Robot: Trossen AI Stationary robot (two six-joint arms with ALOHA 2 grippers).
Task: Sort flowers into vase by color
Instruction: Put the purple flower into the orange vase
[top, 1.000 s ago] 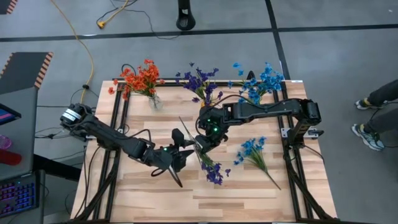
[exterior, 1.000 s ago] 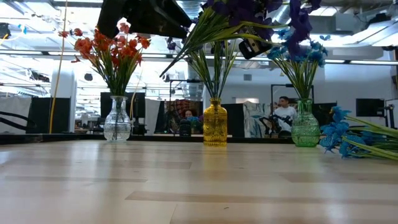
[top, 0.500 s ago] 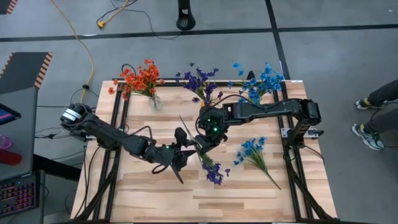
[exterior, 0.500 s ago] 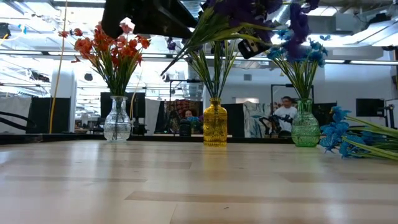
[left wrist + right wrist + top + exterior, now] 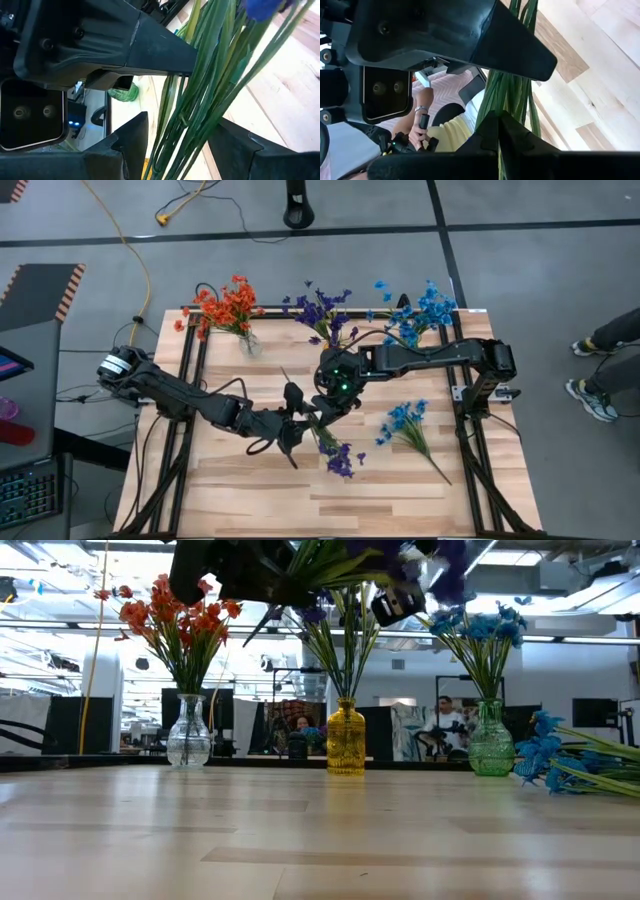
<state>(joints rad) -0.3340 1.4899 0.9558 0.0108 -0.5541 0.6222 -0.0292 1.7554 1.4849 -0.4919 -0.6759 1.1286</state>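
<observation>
Right gripper [image 5: 325, 411]: you're clamping the purple sprig [image 5: 333, 450] by its stems — mid-table.
Left gripper [image 5: 297, 423]: you're holding its fingers spread around those stems.

Orange-red flowers [image 5: 178, 615] fill a clear vase [image 5: 188, 735], purple flowers [image 5: 320, 310] a yellow vase [image 5: 346, 737], blue flowers [image 5: 480, 625] a green vase [image 5: 490, 740], on a pale striped wooden table [image 5: 230, 490].
</observation>
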